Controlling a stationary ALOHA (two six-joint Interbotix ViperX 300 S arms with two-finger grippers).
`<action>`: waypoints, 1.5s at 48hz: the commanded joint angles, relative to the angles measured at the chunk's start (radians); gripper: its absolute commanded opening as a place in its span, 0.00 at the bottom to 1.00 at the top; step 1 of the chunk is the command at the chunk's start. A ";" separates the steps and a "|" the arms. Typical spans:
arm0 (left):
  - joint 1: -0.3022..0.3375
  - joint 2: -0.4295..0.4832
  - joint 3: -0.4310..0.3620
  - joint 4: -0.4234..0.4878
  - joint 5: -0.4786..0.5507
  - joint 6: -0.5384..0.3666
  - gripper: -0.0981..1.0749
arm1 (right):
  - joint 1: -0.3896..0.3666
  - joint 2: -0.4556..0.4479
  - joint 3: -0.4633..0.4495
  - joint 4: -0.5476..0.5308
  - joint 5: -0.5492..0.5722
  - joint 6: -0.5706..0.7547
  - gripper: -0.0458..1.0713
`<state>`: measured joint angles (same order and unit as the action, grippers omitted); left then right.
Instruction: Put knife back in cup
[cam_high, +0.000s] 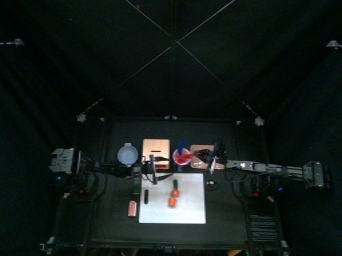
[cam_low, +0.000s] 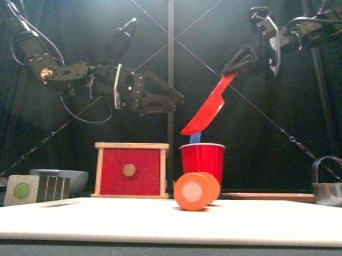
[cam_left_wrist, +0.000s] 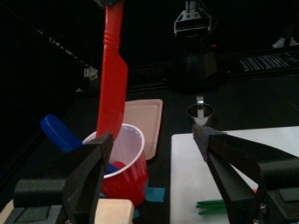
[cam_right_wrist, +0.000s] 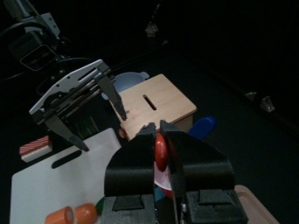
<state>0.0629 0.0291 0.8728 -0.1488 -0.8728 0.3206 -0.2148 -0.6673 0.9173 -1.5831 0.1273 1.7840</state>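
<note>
From high above, showing little at this scale: the right gripper reaching in over the cup at the table's middle, with the white board and an orange piece nearer the front. At table height, holding the red knife pinched by its upper end between nearly closed fingers of the right gripper, blade slanting down and away from them, tip hanging just above or at the rim of the red cup; whether touching, not showing. Hovering beside the blade, the left gripper, fingers spread fully and empty. Looking between the left gripper's wide fingers: knife standing almost upright beyond them, lower end still above the cup's mouth, a blue thing leaning in the cup alongside. Looking along the right gripper's own fingers: a sliver of red clamped between them, the open left gripper ahead over a wooden box. Judging progress: knife lifted and aligned, insertion not yet begun; lowering fully and letting go remaining.
</note>
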 joint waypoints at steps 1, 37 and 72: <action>-0.002 -0.038 -0.003 -0.014 -0.011 0.008 0.96 | -0.023 -0.009 -0.002 0.006 -0.026 -0.002 0.34; -0.002 -0.092 0.046 -0.052 -0.011 0.017 0.96 | -0.201 0.109 0.021 0.043 -0.227 0.000 0.44; -0.005 -0.138 0.072 -0.051 -0.014 0.028 0.96 | -0.044 -0.015 0.086 0.087 -0.195 0.003 0.94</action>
<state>0.0614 -0.0782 0.9511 -0.2010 -0.8759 0.3421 -0.3252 -0.6780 0.9971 -1.5064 -0.0552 1.7856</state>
